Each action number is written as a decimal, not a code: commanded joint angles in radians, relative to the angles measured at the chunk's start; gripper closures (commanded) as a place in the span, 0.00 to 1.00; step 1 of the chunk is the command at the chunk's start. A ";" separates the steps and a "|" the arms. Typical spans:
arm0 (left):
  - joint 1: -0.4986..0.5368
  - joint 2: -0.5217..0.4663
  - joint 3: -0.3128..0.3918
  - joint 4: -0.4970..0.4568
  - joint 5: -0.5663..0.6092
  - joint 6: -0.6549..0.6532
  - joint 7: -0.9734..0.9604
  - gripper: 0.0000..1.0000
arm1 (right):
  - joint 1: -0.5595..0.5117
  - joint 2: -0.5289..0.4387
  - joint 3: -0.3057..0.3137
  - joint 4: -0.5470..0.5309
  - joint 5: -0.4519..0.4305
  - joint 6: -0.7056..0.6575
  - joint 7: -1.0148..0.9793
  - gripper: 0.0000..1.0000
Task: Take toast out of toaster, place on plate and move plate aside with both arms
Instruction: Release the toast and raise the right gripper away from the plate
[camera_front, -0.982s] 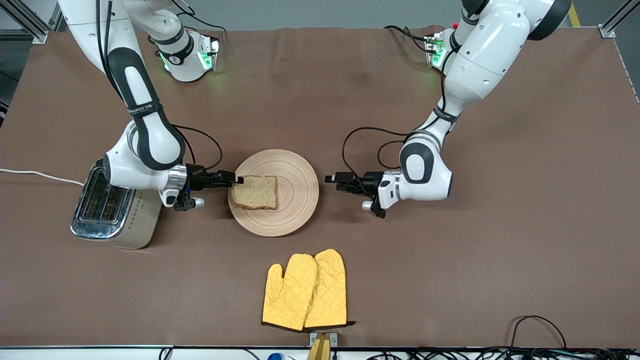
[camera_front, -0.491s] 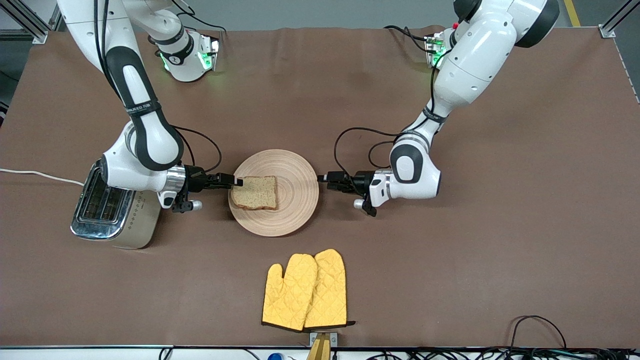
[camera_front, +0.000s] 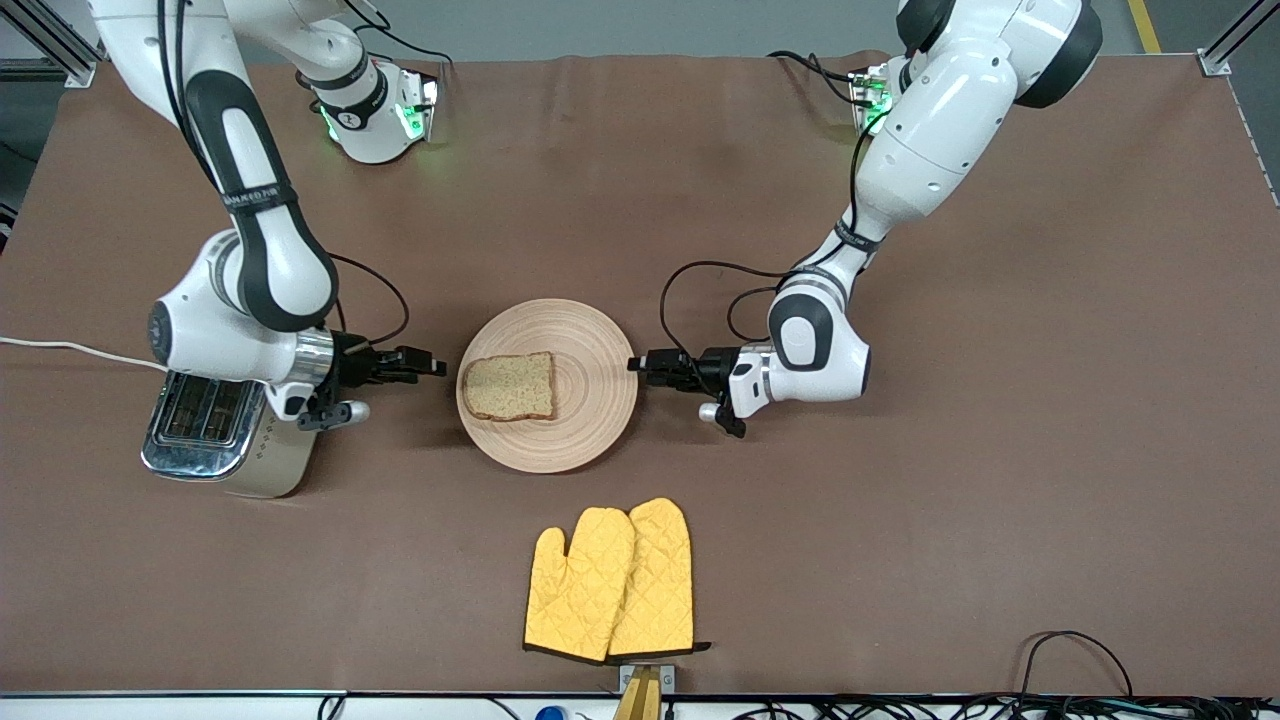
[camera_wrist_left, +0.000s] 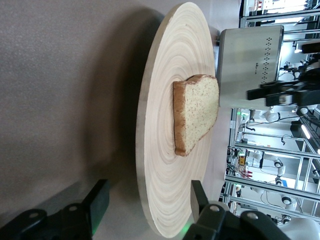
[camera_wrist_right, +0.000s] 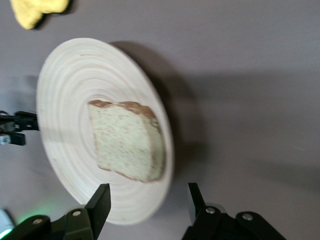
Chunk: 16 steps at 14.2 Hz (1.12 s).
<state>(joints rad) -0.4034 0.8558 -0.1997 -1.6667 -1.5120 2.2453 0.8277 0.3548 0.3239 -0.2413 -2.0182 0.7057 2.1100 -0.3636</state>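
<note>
The toast (camera_front: 510, 386) lies flat on the round light-wood plate (camera_front: 590, 380), on the part toward the right arm's end. My right gripper (camera_front: 436, 362) is open and empty, a short gap from the plate's rim, between plate and toaster. My left gripper (camera_front: 634, 364) is open at the plate's rim toward the left arm's end. In the left wrist view the gripper (camera_wrist_left: 147, 200) straddles the rim of the plate (camera_wrist_left: 165, 75), with the toast (camera_wrist_left: 195, 112) farther in. In the right wrist view the gripper (camera_wrist_right: 148, 199) faces the plate (camera_wrist_right: 75, 80) and toast (camera_wrist_right: 127, 142).
A silver toaster (camera_front: 225, 430) stands at the right arm's end, under that arm's wrist. A pair of yellow oven mitts (camera_front: 610, 580) lies nearer to the front camera than the plate. A white cord (camera_front: 70, 348) runs off from the toaster.
My right gripper has let go of the toast and drawn back toward the toaster. My left gripper has moved in to the plate's rim. The toast now rests on the plate.
</note>
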 joint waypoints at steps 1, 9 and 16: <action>-0.028 0.032 0.002 0.039 -0.031 0.033 0.022 0.29 | 0.009 -0.110 0.005 -0.001 -0.209 -0.013 0.174 0.23; -0.061 0.060 0.002 0.082 -0.051 0.040 0.024 0.64 | -0.005 -0.315 -0.001 0.038 -0.621 -0.050 0.233 0.00; -0.057 0.054 0.003 0.091 -0.045 0.056 0.024 1.00 | -0.123 -0.445 -0.004 0.166 -0.709 -0.312 0.224 0.00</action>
<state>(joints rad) -0.4584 0.9084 -0.1981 -1.5991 -1.5367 2.2955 0.8334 0.2731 -0.0748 -0.2577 -1.8930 0.0348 1.8848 -0.1449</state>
